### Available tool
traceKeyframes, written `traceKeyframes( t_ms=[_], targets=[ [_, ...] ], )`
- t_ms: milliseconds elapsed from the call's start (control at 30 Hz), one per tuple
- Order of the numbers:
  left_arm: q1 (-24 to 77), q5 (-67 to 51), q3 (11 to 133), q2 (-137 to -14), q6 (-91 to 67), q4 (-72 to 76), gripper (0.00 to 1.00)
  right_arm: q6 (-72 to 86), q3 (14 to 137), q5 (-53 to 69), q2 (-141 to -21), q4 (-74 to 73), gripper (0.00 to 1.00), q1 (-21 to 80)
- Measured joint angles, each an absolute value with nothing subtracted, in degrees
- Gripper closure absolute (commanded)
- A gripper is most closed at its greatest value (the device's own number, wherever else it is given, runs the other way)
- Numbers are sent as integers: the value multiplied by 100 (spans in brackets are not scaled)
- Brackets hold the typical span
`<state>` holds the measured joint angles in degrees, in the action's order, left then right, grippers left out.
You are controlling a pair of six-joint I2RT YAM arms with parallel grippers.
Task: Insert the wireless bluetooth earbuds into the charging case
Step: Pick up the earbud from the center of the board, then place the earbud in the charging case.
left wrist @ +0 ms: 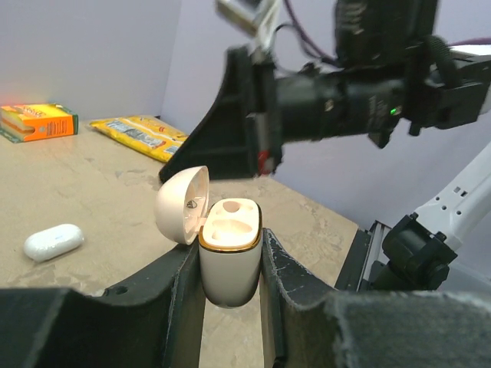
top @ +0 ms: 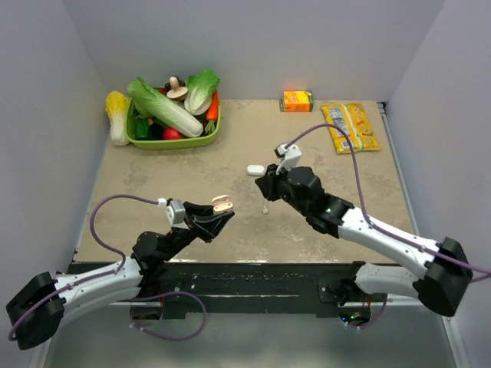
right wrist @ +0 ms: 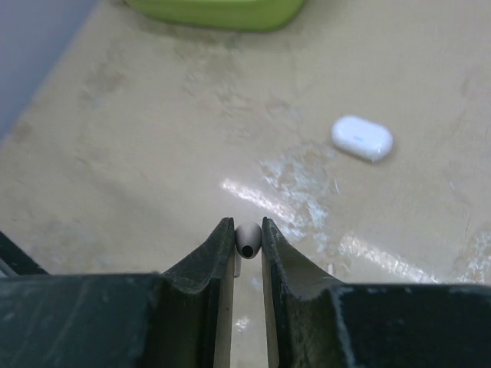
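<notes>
My left gripper [top: 218,213] is shut on an open charging case [left wrist: 229,264], cream-white with a gold rim. It stands upright between the fingers, lid [left wrist: 182,204] flipped back, both sockets empty; it also shows in the top view [top: 222,205]. My right gripper [right wrist: 247,228] is shut on one pale earbud [right wrist: 248,240], held well above the table, right of the left gripper in the top view [top: 265,185]. A second tiny pale earbud [top: 265,208] lies on the table below it. A closed glossy white oval case [top: 255,169] lies on the table beyond.
A green basket [top: 173,140] of toy vegetables stands at the back left. An orange box [top: 297,100] and a yellow packet [top: 351,127] lie at the back right. The right arm [left wrist: 345,92] hangs close above and in front of the left gripper.
</notes>
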<state>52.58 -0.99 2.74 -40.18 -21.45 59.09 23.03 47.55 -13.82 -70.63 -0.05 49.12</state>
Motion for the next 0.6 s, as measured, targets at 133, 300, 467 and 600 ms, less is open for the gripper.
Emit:
traceKeyframes(
  t_ms=[133,300,467,600],
  targets=[
    [5258,-25,274,-4193,-2145,6053,100,2263,4431,-1234,-5994,454,100,4917],
    [5258,78,274,-4652,-2143,6418,100,2099,3959,-987,-5190,891,100,4917],
    [5258,73,432,-5360,-2075,6869,100,1857,3382,-744,-4563,1723,100,4919],
    [5266,-34,891,-5972,-1914,7065,100,1765,3081,-615,-4309,2550,100,4919]
  ],
)
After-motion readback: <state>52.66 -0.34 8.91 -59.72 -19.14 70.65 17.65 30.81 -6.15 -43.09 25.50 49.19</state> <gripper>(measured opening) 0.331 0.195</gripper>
